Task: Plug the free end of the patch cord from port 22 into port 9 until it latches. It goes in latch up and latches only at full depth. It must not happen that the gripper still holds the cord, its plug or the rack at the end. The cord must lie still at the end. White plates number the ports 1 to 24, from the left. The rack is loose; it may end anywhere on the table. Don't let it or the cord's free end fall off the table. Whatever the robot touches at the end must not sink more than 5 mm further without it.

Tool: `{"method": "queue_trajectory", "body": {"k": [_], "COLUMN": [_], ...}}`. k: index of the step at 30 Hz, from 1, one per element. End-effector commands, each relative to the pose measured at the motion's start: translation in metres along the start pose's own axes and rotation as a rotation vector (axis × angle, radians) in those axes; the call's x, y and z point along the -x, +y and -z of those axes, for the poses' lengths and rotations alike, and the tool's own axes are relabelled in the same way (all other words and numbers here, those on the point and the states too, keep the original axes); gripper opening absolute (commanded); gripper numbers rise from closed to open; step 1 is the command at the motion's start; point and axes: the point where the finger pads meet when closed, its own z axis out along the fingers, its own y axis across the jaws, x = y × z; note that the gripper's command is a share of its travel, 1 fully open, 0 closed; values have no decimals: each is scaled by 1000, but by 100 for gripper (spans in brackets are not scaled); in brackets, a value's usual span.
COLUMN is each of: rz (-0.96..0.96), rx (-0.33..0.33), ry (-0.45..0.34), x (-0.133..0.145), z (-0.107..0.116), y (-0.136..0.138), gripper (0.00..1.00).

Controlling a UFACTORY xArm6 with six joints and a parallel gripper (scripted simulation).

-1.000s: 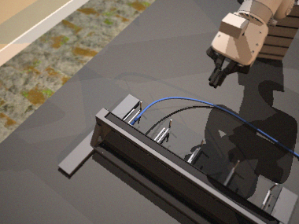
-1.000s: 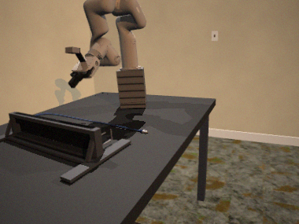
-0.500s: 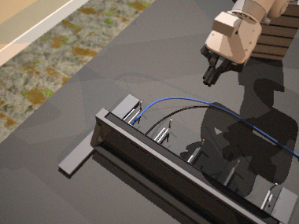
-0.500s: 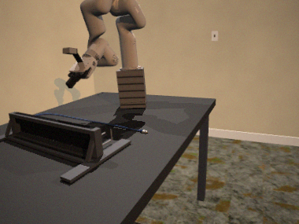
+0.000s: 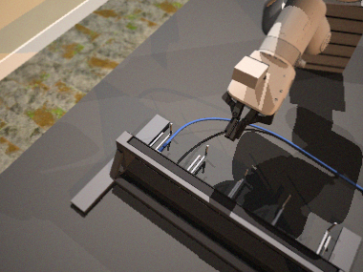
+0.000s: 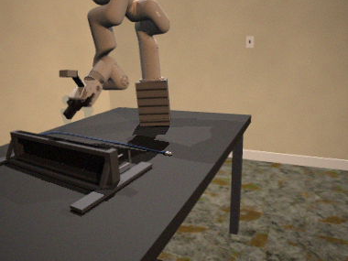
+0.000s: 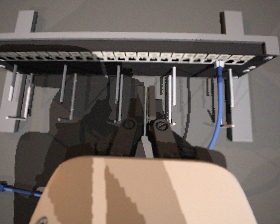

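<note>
My gripper (image 5: 231, 135) (image 6: 69, 115) (image 7: 145, 96) is shut and empty, raised above the table behind the rack. The rack (image 5: 230, 212) (image 6: 110, 168) (image 7: 140, 37) stands on the table. Its row of ports (image 7: 142, 56) faces the fingers in the wrist view; the port numbers are too small to read. The blue cord (image 5: 210, 118) (image 6: 114, 141) (image 7: 220, 102) has one plug in a port toward the row's right end in the wrist view and arcs away behind the rack. Its free end (image 6: 168, 153) (image 7: 1, 188) lies on the table, outside the top view.
Several metal posts with hooked ends (image 5: 204, 163) (image 7: 118, 95) stick out of the rack's port side, to both sides of the fingers in the wrist view. Flat feet (image 5: 93, 192) (image 6: 89, 202) (image 7: 240, 105) carry the rack. The table's edge (image 6: 201, 184) runs beyond the free end.
</note>
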Motion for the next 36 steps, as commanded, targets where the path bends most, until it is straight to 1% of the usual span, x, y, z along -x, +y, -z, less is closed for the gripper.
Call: {"method": "queue_trajectory", "body": {"k": [1, 5, 9, 36], "rz": [0, 0, 0, 0], "rx": [0, 0, 0, 0], "ry": [3, 3, 3, 3], "x": [-1, -1, -1, -1], "z": [-27, -48, -56, -56], "y": [0, 0, 0, 0], "gripper": [0, 0, 0, 0]}}
